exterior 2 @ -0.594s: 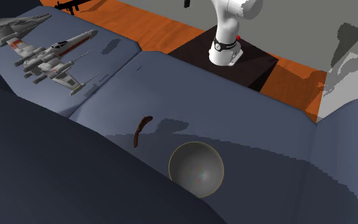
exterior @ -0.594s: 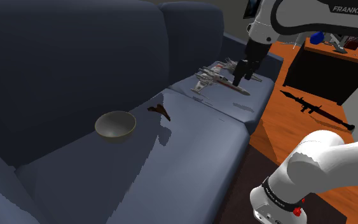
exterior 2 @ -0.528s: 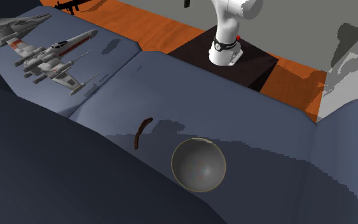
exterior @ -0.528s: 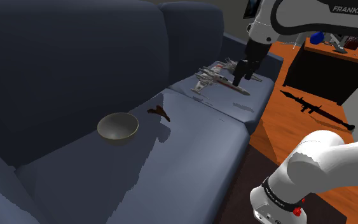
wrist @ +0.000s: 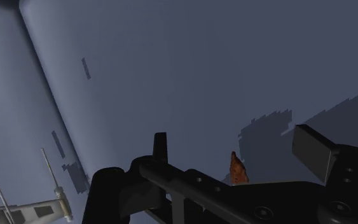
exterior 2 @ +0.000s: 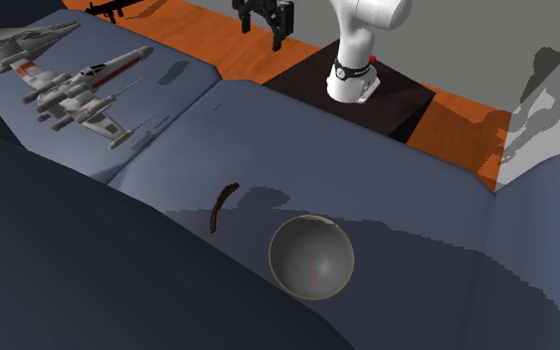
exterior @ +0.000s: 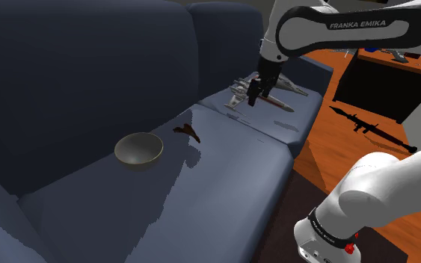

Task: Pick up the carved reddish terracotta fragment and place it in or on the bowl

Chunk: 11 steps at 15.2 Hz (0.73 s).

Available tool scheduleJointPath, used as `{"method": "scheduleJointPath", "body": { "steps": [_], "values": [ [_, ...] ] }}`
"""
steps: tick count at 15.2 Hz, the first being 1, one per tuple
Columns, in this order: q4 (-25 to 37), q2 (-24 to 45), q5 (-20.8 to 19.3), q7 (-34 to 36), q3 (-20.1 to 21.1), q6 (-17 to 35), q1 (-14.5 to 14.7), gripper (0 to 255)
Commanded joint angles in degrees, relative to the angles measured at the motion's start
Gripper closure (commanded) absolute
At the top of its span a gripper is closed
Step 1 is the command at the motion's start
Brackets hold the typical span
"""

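The fragment (exterior: 188, 131) lies on the seat cushion of a smooth, slate-blue sofa (exterior: 223, 187), just left of the shoulder view's centre. It is a thin, curved sliver, dark reddish brown, with one pointed end. From the second exterior view it reads as a narrow arc (exterior 2: 222, 206) at the frame's centre-left. The bowl (exterior: 138, 149) sits near it but apart, lower left of it in the shoulder view. It is round, shallow and dull grey with a paler rim, and it stands upright on the same cushion (exterior 2: 311, 257).

The black hand (exterior: 255, 91) hangs above the sofa in the upper middle of the shoulder view, in front of a grey winged model spacecraft (exterior: 270, 96) with red markings and thin, rod-like wing tips. In the wrist view the hand (wrist: 234, 145) is spread, its two blocky fingers (wrist: 160, 147) wide apart and holding nothing. The fragment (wrist: 236, 170) shows down between them as a rough orange-red shard on the cushion.

The glossy white arm (exterior: 351, 30) rises from a dark, box-shaped stand (exterior 2: 367, 99) on an orange, wood-grained floor (exterior: 328, 149).
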Motion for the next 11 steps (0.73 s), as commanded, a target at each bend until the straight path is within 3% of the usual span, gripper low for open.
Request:
{"method": "scheduleJointPath", "body": {
  "steps": [1,11],
  "values": [
    [1.0,3.9,-0.2,0.5,0.8,2.8,0.5,0],
    [11.3,25.2,-3.3,2.9,4.4,12.5,2.3,0]
  ]
}}
